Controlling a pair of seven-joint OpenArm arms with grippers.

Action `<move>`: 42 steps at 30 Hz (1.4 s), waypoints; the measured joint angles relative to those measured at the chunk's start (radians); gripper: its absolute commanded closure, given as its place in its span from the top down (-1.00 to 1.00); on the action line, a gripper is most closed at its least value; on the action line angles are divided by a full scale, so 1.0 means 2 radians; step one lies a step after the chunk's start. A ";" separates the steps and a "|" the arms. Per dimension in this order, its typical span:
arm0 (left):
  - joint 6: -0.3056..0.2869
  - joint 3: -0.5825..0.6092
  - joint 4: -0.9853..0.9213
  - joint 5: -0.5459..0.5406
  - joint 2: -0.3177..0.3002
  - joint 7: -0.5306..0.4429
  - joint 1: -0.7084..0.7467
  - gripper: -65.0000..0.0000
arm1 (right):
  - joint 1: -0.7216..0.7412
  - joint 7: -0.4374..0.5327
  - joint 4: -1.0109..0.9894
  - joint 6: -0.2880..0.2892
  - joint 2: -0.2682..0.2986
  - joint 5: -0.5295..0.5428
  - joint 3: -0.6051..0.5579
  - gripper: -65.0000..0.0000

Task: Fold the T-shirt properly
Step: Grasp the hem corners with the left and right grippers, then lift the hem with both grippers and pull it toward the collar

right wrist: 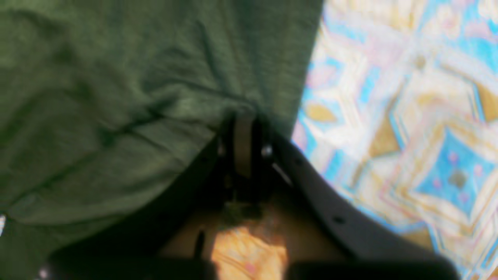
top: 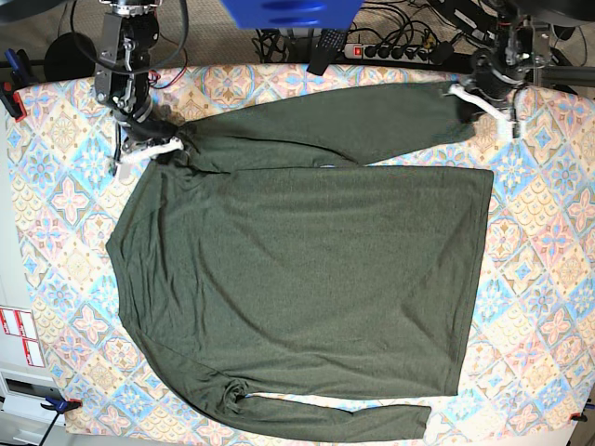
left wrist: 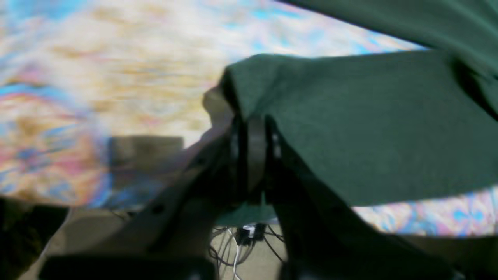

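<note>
The dark olive-green T-shirt (top: 297, 269) lies spread flat on the patterned table, its hem toward the right. One long sleeve stretches along the far edge and the other lies folded along the near edge (top: 325, 420). My right gripper (top: 153, 147) is shut on the fabric at the far-left shoulder, where the cloth (right wrist: 116, 97) bunches between its fingers (right wrist: 243, 132). My left gripper (top: 465, 96) is shut on the cuff end of the far sleeve, and the sleeve (left wrist: 369, 124) drapes over its closed fingers (left wrist: 255, 147).
A colourful tile-patterned cloth (top: 539, 232) covers the table. A power strip and cables (top: 390, 48) lie behind the far edge, and a blue object (top: 288, 11) hangs at top centre. Clamps (top: 9, 98) sit at the left edges. White labels (top: 19, 334) are stuck at the left.
</note>
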 measured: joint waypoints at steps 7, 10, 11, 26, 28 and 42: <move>-0.003 -0.017 0.000 0.000 0.000 0.000 -0.021 -1.00 | 0.016 -0.001 0.006 -0.002 0.000 -0.001 0.000 -0.99; -0.005 -0.017 0.004 -0.001 -0.003 0.001 -0.025 -1.00 | 0.027 0.001 0.006 0.001 0.000 0.001 0.000 -0.99; -0.005 -0.016 0.007 -0.001 -0.009 0.004 -0.023 -1.00 | 0.032 0.001 0.006 0.002 0.000 0.001 0.000 -0.99; -0.005 -0.045 0.024 0.000 -0.017 0.009 -0.112 -1.00 | 0.102 -0.004 0.002 -0.002 0.000 0.001 0.000 -0.99; -0.008 -0.045 0.024 0.005 -0.019 0.007 -0.122 -1.00 | 0.108 -0.004 0.002 -0.002 0.000 0.001 0.000 -0.99; -0.009 -0.042 -0.105 0.091 -0.022 0.008 -0.186 -1.00 | 0.113 -0.006 -0.012 0.003 -0.002 0.005 0.000 -0.99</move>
